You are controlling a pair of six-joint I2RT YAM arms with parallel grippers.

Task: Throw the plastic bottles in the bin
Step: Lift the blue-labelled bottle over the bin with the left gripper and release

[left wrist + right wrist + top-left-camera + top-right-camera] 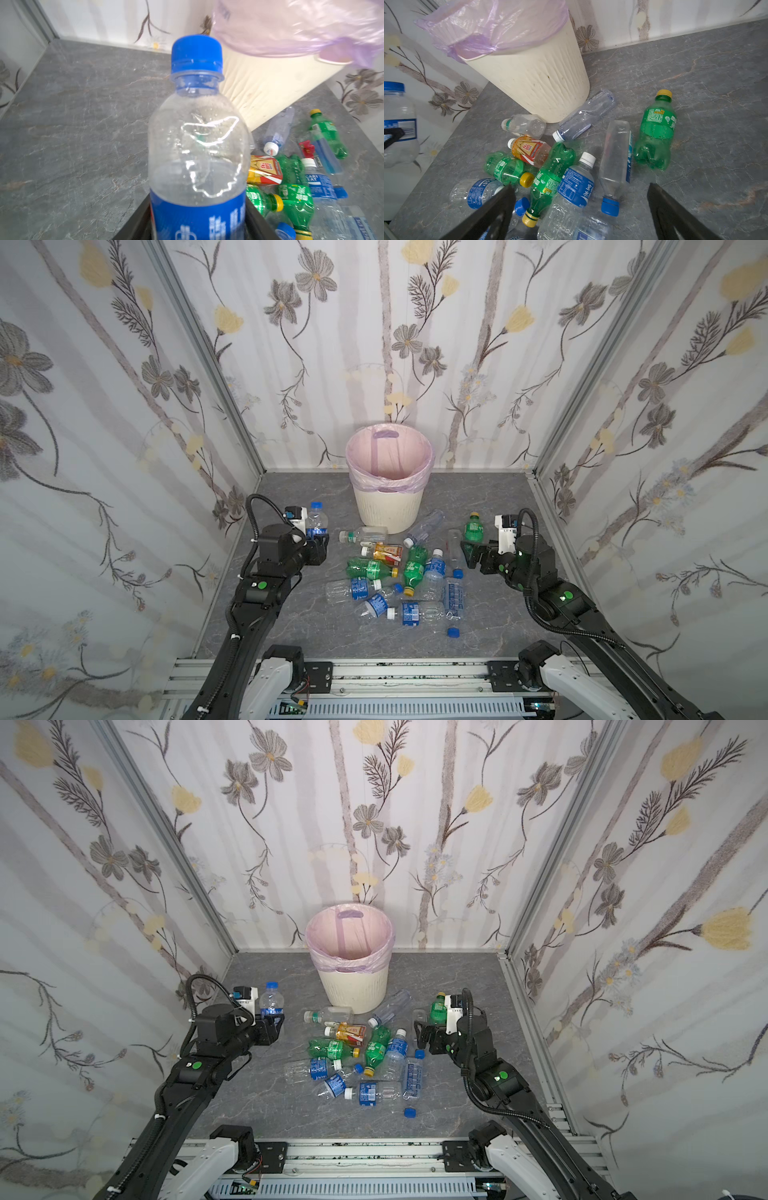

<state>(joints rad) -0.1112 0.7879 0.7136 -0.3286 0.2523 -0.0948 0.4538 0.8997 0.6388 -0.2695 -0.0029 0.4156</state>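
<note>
My left gripper (318, 537) (197, 209) is shut on a clear plastic bottle (317, 519) (272, 997) (197, 145) with a blue cap and blue label, held upright above the floor, left of the bin (388, 512) (353, 990) (259, 93). The bin is cream-white and ribbed with a pink liner and stands at the back middle. Several plastic bottles (395, 572) (357, 1052) (550, 166) lie piled in front of it. My right gripper (468, 554) (420, 1034) (579, 187) is open and empty over the pile's right edge. A green bottle (473, 527) (654, 133) lies just beyond it.
The piled bottles lie on the grey marbled floor (490, 497). Flowered walls close in the left, right and back sides. A metal rail (395, 672) with both arm bases runs along the front.
</note>
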